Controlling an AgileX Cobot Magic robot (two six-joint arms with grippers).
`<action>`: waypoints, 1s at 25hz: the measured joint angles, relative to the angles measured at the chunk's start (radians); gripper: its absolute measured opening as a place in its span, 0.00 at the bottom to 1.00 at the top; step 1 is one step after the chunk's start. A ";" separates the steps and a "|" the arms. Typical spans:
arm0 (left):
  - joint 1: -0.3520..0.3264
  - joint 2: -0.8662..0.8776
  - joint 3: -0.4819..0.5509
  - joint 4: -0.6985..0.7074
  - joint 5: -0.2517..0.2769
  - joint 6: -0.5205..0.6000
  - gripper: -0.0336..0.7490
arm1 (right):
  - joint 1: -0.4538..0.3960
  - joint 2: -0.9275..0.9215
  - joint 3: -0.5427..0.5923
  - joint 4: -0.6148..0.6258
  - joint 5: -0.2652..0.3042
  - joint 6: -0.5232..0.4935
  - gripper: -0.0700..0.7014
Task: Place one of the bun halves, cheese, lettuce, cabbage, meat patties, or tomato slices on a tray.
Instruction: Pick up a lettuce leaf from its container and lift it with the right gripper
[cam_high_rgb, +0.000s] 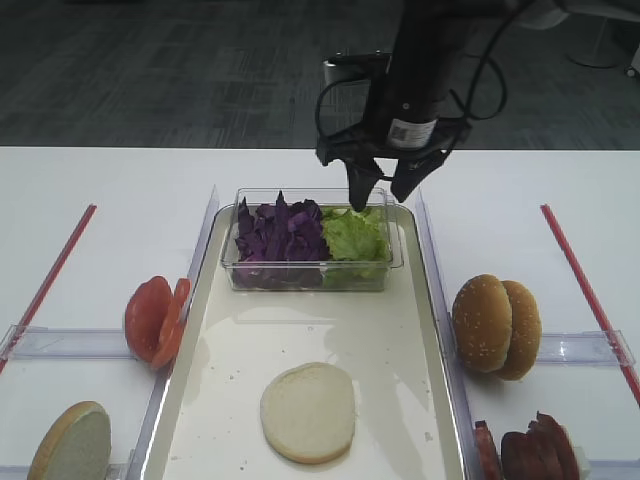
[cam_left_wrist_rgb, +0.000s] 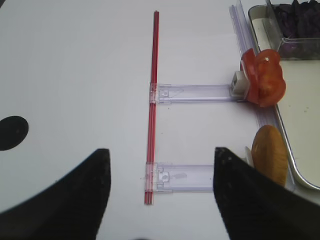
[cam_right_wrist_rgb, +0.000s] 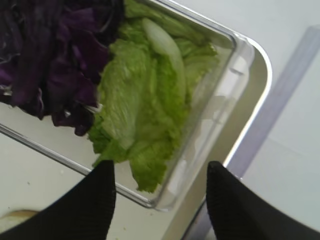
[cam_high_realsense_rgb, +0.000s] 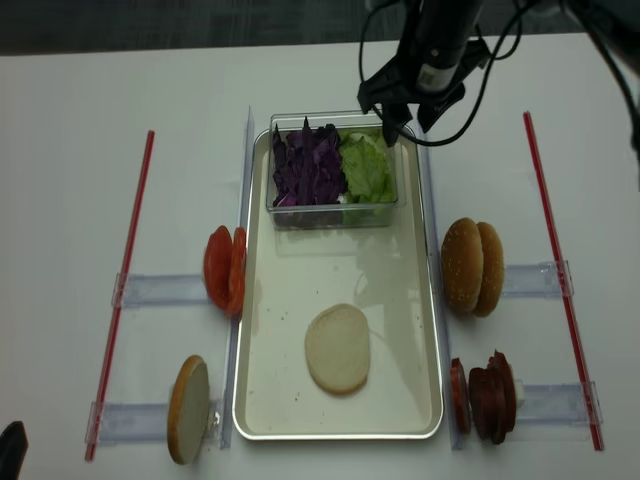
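Lying on the tray (cam_high_rgb: 200, 385): one bun half (cam_high_rgb: 308, 412).

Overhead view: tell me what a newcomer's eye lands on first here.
The right hand, jaws apart, hangs over the far end of the metal tray, just above the clear box holding purple cabbage beside green lettuce. Nearer the camera, a single pale bun half lies flat on the tray. Red tomato slices stand on edge just off the tray's left side.
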 joint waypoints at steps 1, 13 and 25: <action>0.000 0.000 0.000 0.002 0.000 -0.002 0.58 | 0.023 0.042 -0.051 0.002 0.010 0.005 0.65; 0.000 0.000 0.000 0.002 0.000 -0.004 0.58 | 0.060 0.199 -0.202 0.009 0.020 0.035 0.65; 0.000 0.000 0.000 0.002 0.000 -0.004 0.58 | 0.060 0.232 -0.202 -0.011 0.022 0.035 0.59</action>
